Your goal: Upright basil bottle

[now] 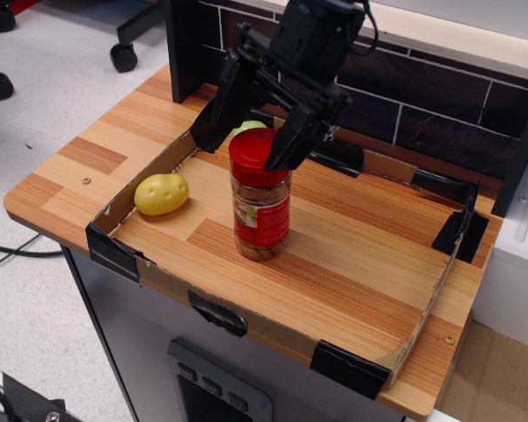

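The basil bottle [260,195] is what you see standing upright just left of the middle of the frame, its wide red cap on top and its base flat on the wooden tray floor. The red label with a green-and-white patch faces you, and brownish contents show through the clear band at the bottom.

In this single overhead view, the gripper [253,126] hangs above the bottle from the upper centre of the frame. Its two black fingers are spread wide, one down on the left side of the cap and the other on the right, with the cap sitting in the gap between them. You cannot tell from this angle whether either fingertip touches the cap; the right one overlaps its edge in the picture.

Behind the cap, between the fingers, you can make out a small green rounded object [247,128], mostly hidden.

To the left of the bottle, well apart from it, a yellow potato [161,193] lies in the left corner of the tray, close to the cardboard wall. The cardboard tray [282,333] has low walls patched with black tape at the corners, and it sits on a wooden table [92,155]. A dark tiled backsplash [422,105] runs along the upper right of the frame.
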You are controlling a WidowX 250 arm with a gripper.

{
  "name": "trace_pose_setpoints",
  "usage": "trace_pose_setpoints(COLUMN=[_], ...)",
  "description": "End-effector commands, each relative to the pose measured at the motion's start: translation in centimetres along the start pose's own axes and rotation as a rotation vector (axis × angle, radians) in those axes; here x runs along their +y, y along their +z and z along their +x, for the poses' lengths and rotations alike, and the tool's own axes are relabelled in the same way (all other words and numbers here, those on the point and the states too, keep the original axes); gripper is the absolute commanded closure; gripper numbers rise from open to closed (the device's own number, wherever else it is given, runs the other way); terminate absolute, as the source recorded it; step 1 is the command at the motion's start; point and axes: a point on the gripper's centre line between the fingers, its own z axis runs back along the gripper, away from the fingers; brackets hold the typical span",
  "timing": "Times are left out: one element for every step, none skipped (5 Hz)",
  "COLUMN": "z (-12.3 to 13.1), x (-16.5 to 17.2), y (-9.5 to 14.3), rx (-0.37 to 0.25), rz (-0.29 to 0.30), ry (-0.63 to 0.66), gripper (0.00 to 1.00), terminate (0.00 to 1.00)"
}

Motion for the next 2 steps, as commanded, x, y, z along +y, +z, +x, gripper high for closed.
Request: trace_pose_setpoints(z=[0.7,1.2], x=[1.0,1.0], y=[7.6,8.9], rx=[-0.342,-0.436], rz=[-0.103,-0.088], ry=[-0.004,0.03], gripper=[0.0,0.0], terminate=[0.0,0.0])
